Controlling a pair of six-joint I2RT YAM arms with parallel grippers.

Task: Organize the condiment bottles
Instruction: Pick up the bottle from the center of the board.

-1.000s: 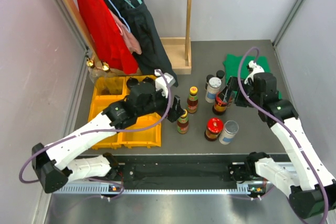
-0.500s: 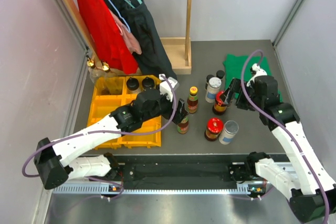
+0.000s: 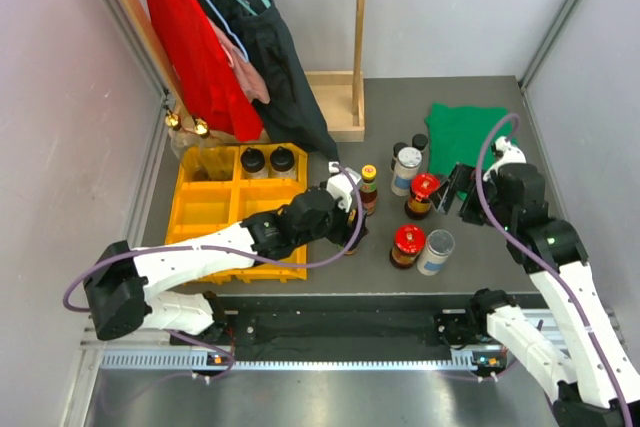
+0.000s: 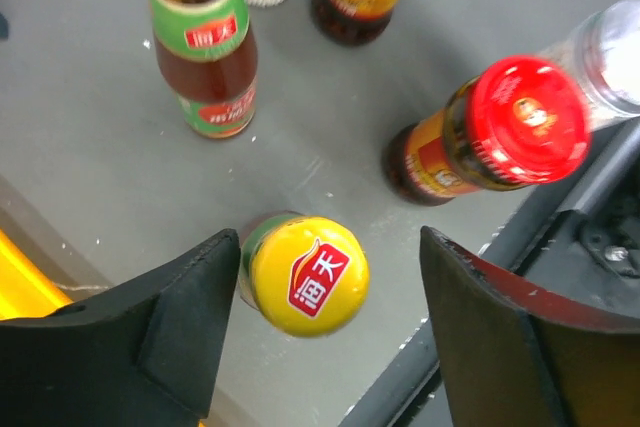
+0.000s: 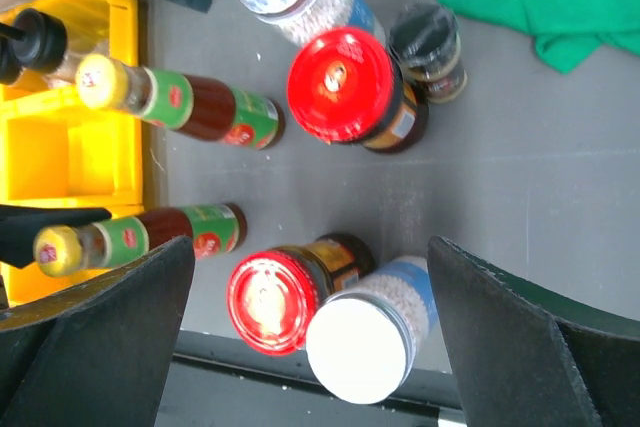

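Yellow-capped bottle (image 4: 305, 275) is seen lower centre of left wrist view on grey surface (image 4: 90, 127), flanked by wide-open left pincer (image 4: 330, 257). Prob. glass: rigid, slick, top-heavy; best gripped at neck below cap. Right pincer (image 5: 310, 287) is spread, empty

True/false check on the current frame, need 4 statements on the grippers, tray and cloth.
1. The left gripper is open, and the cap of a yellow-capped bottle shows between its fingers. True.
2. The right gripper is shut on a red-lidded jar. False: it is open and holds nothing; both red-lidded jars stand on the table.
3. Two black-capped jars stand in the back compartments of the yellow tray. True.
4. The green cloth lies inside the tray. False: it lies on the table at the far right, away from the tray.
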